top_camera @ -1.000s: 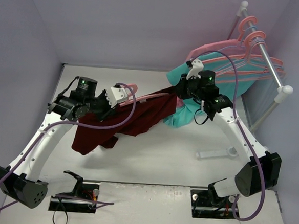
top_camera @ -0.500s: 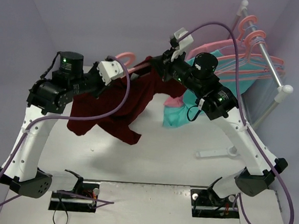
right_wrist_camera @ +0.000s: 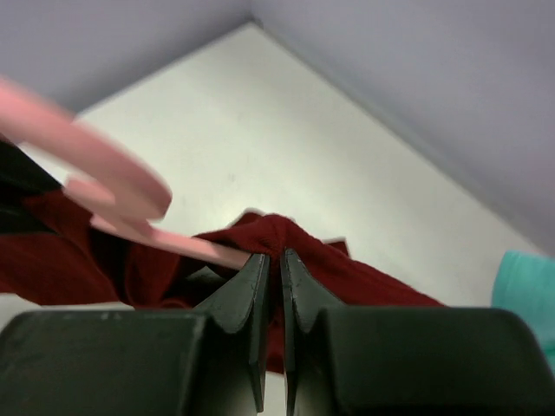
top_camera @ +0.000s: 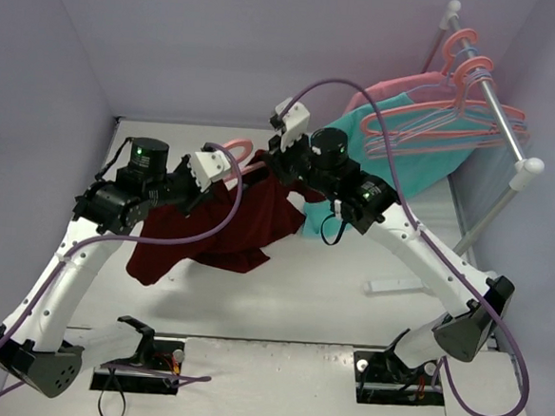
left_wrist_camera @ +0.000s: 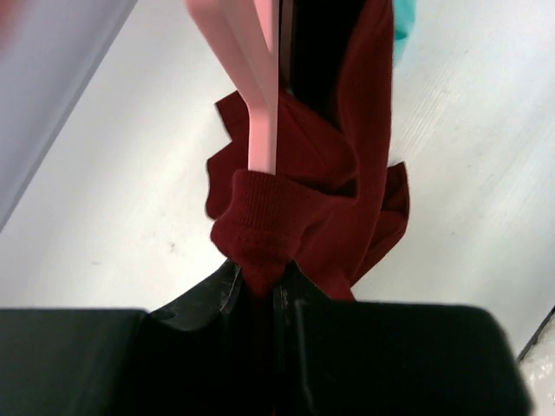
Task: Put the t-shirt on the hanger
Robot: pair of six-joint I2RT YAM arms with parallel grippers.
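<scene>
Midway, by the look of it: above the table [top_camera: 347, 308], the t-shirt [top_camera: 214, 232] is hanging in a bunched mass below and between both grippers, apparently clear of the surface. The hanger [left_wrist_camera: 260, 121] is riding level with the tools, its hook showing just beyond the left gripper [left_wrist_camera: 260, 290] and one arm running into a ribbed opening of the cloth right ahead of that gripper's tips. The left gripper is clamping narrowly on that ribbed fold. The right gripper [right_wrist_camera: 270, 260] is pinching all but shut on another edge of the t-shirt, with the hanger's bar touching one fingertip; whether the bar is in the pinch too is unclear. Threading is looking begun, not finished: the cloth is not yet spreading over both of the hanger's shoulders.
</scene>
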